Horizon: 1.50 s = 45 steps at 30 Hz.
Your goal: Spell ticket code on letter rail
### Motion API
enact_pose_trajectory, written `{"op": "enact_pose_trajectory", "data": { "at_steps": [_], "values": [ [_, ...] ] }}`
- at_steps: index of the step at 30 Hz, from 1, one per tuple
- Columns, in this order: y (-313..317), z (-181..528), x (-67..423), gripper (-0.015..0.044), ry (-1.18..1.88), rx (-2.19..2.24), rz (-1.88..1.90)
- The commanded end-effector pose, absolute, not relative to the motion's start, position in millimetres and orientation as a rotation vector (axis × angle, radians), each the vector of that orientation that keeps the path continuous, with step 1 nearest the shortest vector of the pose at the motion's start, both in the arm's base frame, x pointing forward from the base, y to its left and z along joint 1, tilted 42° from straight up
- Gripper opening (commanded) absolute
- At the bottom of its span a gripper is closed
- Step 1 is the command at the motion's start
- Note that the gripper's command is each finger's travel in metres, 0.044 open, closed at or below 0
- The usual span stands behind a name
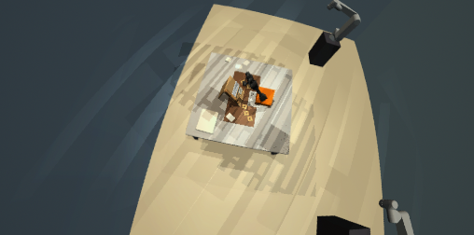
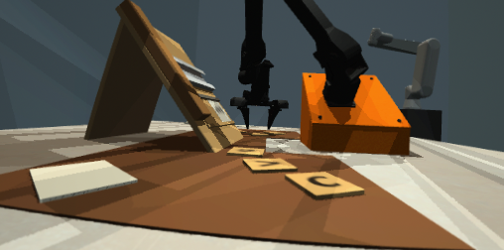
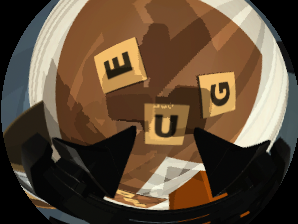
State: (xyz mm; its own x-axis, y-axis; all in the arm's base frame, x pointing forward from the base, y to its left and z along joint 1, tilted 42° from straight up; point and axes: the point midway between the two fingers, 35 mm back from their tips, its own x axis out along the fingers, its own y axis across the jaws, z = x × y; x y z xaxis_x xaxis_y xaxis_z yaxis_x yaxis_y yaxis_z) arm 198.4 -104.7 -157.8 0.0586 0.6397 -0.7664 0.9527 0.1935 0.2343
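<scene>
My gripper (image 2: 258, 128) (image 3: 165, 130) is open and empty, pointing down low over the mat. Between its fingertips in the wrist view lies the U tile (image 3: 166, 136), flat, its letter upright. The E tile (image 3: 120, 65) lies turned, further up on the left, and the G tile (image 3: 218, 95) to the right. The V-like tile (image 2: 269, 165), the C tile (image 2: 324, 185) and a third tile (image 2: 246, 152) lie flat near the board's foot. The sloping wooden board (image 2: 149, 38) (image 1: 230, 88) is seen edge-on; its rail's contents and the ticket's code are not readable.
The orange base (image 2: 347, 140) (image 1: 265, 96) stands right of the board. A white card (image 2: 81, 180) (image 1: 230, 117) lies on the brown mat (image 2: 198, 204). A pale sheet (image 1: 205, 121) lies near the counter's corner. A grey arm (image 1: 347, 29) (image 2: 429, 65) stands beyond.
</scene>
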Motion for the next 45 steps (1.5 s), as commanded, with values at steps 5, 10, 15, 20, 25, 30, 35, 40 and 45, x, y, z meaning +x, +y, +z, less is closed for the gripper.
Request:
{"op": "enact_pose_trajectory", "data": {
  "at_steps": [5,10,15,20,25,30,35,40,45],
  "values": [
    [-93.1,-167.9,197.5,0.0340,1.669,1.538,-0.489],
    [-91.5,-169.8,197.6,0.0340,1.669,1.539,-0.489],
    [-91.5,-169.8,197.6,0.0340,1.669,1.539,-0.489],
    [-91.5,-169.8,197.6,0.0340,1.669,1.539,-0.489],
    [-91.5,-169.8,197.6,0.0340,1.669,1.539,-0.489],
    [-91.5,-169.8,197.6,0.0340,1.669,1.539,-0.489],
    [-91.5,-169.8,197.6,0.0340,1.669,1.539,-0.489],
    [-91.5,-169.8,197.6,0.0340,1.669,1.539,-0.489],
    [-91.5,-169.8,197.6,0.0340,1.669,1.539,-0.489]
  ]
}}
